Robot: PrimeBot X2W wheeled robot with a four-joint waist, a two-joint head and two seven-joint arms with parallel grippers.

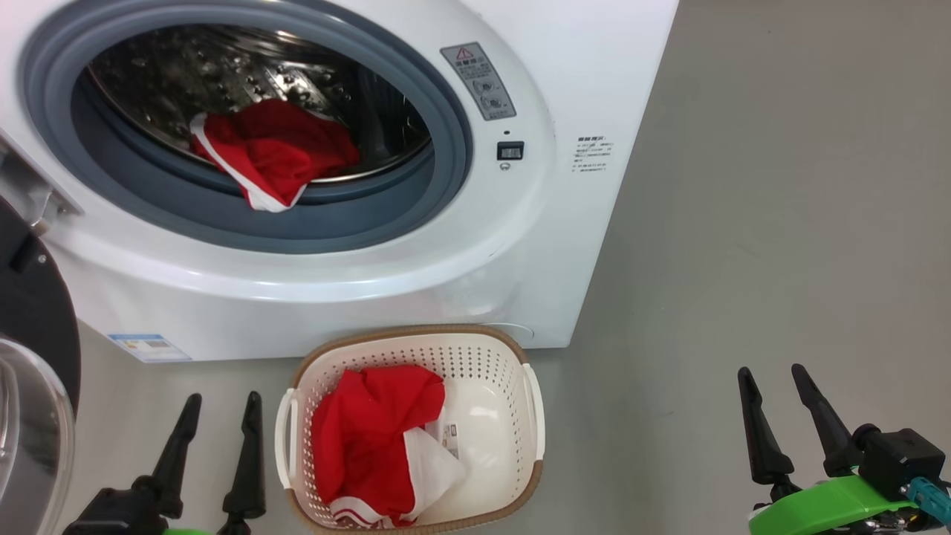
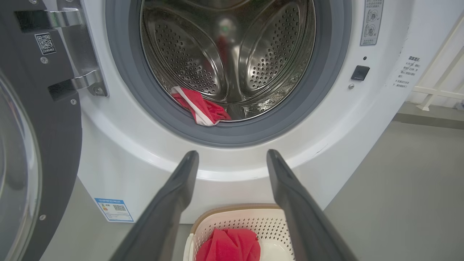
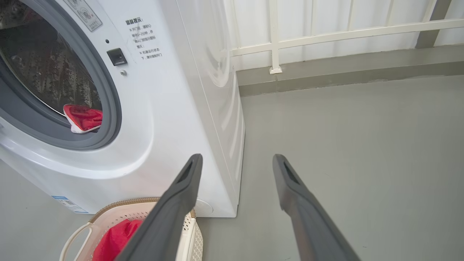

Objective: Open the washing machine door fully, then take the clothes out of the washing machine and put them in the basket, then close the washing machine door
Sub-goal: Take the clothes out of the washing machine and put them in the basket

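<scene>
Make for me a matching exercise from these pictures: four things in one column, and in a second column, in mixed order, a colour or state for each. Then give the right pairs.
Things
1. washing machine door
2. basket
3. drum
4. right gripper

Colours or states
a. fingers apart, holding nothing
b. cream-white with a brown rim
c. swung open
d. shiny perforated steel

Pairs: 1-c; 2-b; 3-d; 4-a

The clothes (image 1: 364, 435) are showing red with white trim, the basket (image 1: 475, 362) cream with brown rim, the washing machine (image 1: 594, 82) white.
</scene>
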